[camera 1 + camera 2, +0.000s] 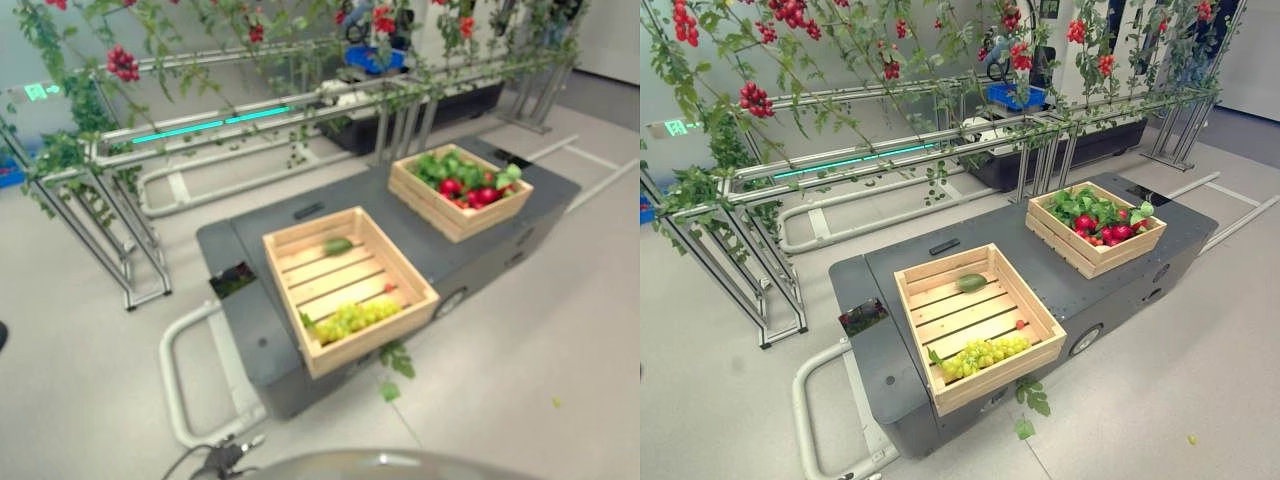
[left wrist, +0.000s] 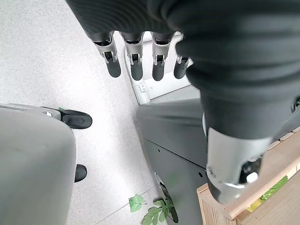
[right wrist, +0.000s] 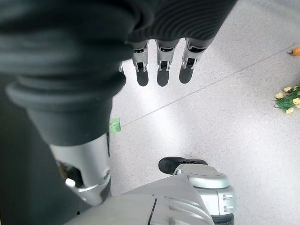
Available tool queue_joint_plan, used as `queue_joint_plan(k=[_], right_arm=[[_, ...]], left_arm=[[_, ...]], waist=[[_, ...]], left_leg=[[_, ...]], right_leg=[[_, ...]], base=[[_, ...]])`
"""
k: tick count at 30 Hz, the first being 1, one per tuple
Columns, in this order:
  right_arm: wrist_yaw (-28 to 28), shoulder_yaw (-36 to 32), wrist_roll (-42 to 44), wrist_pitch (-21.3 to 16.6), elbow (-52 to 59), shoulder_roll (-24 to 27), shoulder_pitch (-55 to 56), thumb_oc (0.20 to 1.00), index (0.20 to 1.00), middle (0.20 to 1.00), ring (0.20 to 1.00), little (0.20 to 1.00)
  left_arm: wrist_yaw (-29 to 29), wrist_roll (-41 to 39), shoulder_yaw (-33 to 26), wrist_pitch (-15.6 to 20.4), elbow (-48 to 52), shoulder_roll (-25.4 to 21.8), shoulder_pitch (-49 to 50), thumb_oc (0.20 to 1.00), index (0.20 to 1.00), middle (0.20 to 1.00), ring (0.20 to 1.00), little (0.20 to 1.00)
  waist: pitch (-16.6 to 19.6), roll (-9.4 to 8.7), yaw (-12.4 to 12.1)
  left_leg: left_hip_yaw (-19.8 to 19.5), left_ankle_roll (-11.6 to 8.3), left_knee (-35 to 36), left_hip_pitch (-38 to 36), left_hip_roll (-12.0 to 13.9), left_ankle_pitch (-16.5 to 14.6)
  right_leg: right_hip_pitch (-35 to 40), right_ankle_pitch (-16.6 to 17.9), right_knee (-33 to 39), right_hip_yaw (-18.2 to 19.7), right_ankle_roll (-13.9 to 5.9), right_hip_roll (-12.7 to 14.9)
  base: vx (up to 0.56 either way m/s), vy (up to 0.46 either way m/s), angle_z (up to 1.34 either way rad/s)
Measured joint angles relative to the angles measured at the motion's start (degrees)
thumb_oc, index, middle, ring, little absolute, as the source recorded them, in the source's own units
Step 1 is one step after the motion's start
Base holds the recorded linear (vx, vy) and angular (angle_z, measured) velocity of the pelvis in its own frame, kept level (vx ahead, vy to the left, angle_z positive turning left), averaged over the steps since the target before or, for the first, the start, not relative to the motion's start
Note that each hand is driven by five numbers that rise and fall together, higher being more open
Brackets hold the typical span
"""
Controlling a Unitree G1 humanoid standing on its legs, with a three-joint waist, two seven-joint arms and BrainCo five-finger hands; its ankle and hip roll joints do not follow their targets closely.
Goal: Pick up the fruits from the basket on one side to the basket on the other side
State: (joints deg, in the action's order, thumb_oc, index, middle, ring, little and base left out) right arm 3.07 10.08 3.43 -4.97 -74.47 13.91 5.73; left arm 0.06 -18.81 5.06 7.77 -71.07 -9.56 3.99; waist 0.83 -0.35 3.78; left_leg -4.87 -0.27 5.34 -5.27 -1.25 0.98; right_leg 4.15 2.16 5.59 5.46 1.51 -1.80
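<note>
Both robot hands, left [image 2: 140,61] and right [image 3: 161,65], hung with fingers straight, holding nothing; the full basket [image 1: 1097,231] awaited unloading into the near basket [image 1: 975,316].

Small red fruit [image 1: 1020,324], kind unclear

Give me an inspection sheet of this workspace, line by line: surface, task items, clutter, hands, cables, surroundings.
Surface: dark grey cart carrying two wooden crates.
Job's things: near crate holds green grapes, a green fruit and a small red fruit; far crate is full of red fruit and green leaves.
Clutter: loose leaves on the floor by the cart.
Hands: left hand and right hand hang open, fingers straight, holding nothing.
Cables: a black one seen.
Surroundings: metal rails with vines and red berry clusters behind the cart.
</note>
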Motion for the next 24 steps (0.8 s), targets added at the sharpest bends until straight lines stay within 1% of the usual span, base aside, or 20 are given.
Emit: queue_joint_plan(k=[13,17,18,19,20,21,22,23,24], right_arm=[[0.0,0.0,0.0,0.2,0.0,0.0,0.0,1.0,1.0,1.0,1.0,1.0],[0.8,0.0,0.0,0.2,0.0,0.0,-0.1,1.0,1.0,1.0,1.0,1.0],[1.0,0.0,0.0,0.2,0.0,0.0,-0.1,1.0,1.0,1.0,1.0,1.0],[1.3,0.0,0.1,0.2,0.2,0.1,-0.1,1.0,1.0,1.0,1.0,1.0],[1.4,0.0,0.1,0.2,0.2,0.1,-0.1,1.0,1.0,1.0,1.0,1.0],[1.6,-0.1,0.1,0.2,0.3,0.2,-0.1,1.0,1.0,1.0,1.0,1.0],[1.8,-0.2,0.2,0.2,1.2,0.3,0.0,1.0,1.0,1.0,1.0,1.0],[1.8,-0.2,0.2,0.2,1.6,0.4,0.0,1.0,1.0,1.0,1.0,1.0],[2.1,-0.5,0.3,0.1,2.7,0.6,0.0,1.0,1.0,1.0,1.0,1.0]], left_arm=[[0.3,0.0,0.0,0.0,0.0,0.0,0.0,1.0,1.0,1.0,1.0,1.0],[1.5,-0.1,0.1,0.0,1.2,0.0,0.2,1.0,1.0,1.0,1.0,1.0],[1.8,-0.1,0.2,0.0,2.5,-0.1,0.3,1.0,1.0,1.0,1.0,1.0],[2.4,-0.2,1.3,0.1,7.8,-0.6,1.5,1.0,1.0,1.0,1.0,1.0],[2.5,-0.2,1.8,0.6,9.9,-0.8,1.6,1.0,1.0,1.0,1.0,1.0],[2.6,-0.5,2.3,0.7,13.3,-1.0,2.0,1.0,1.0,1.0,1.0,1.0],[2.8,-0.7,2.8,1.2,18.7,-1.4,3.9,1.0,1.0,1.0,1.0,1.0],[2.8,-1.0,2.8,1.3,21.2,-1.6,4.6,1.0,1.0,1.0,1.0,1.0],[2.7,-2.3,2.8,1.7,27.8,-2.3,6.2,1.0,1.0,1.0,1.0,1.0]], waist=[[0.1,0.11,0.0],[-0.1,0.32,0.0],[-0.2,0.48,0.0],[-0.3,0.56,0.0],[-0.4,0.46,0.0],[-0.8,1.11,-0.2],[-1.0,0.92,-0.1],[-1.3,1.34,-0.2],[-2.1,1.63,-0.1]], left_leg=[[0.0,0.0,0.0,0.0,0.0,0.0],[-0.2,0.0,0.0,0.2,0.0,0.0],[-0.2,0.0,-0.1,0.3,0.0,0.0],[-0.4,0.07,-0.2,1.0,0.0,0.1],[-0.6,0.05,-0.1,0.9,0.0,0.2],[-0.8,0.02,-0.3,1.0,0.0,0.3],[-1.1,-0.01,-0.3,1.0,0.0,0.3],[-1.2,-0.04,-0.3,1.1,0.0,0.3],[-1.5,-0.17,-0.4,1.1,0.0,0.4]], right_leg=[[0.0,0.0,0.0,0.0,0.01,0.0],[-0.1,0.0,0.0,-0.2,0.01,0.0],[-0.2,0.0,0.0,-0.2,0.01,0.0],[-0.5,0.0,0.0,-0.6,-0.01,0.0],[-0.6,0.0,0.0,-0.8,-0.01,0.0],[-0.5,0.0,0.0,-1.4,0.01,0.0],[-0.5,-0.1,0.0,-1.4,-0.03,0.0],[-0.5,-0.2,0.0,-1.5,-0.01,0.0],[-0.4,-0.2,0.0,-1.6,0.01,0.0]], base=[[0.0,0.0,0.0],[-0.04,-0.031,0.01],[-0.08,-0.044,0.05],[-0.08,-0.05,0.09],[-0.08,-0.052,0.15],[-0.07,-0.056,0.15],[-0.08,-0.068,0.12],[-0.07,-0.07,0.1],[-0.07,-0.073,0.1]])
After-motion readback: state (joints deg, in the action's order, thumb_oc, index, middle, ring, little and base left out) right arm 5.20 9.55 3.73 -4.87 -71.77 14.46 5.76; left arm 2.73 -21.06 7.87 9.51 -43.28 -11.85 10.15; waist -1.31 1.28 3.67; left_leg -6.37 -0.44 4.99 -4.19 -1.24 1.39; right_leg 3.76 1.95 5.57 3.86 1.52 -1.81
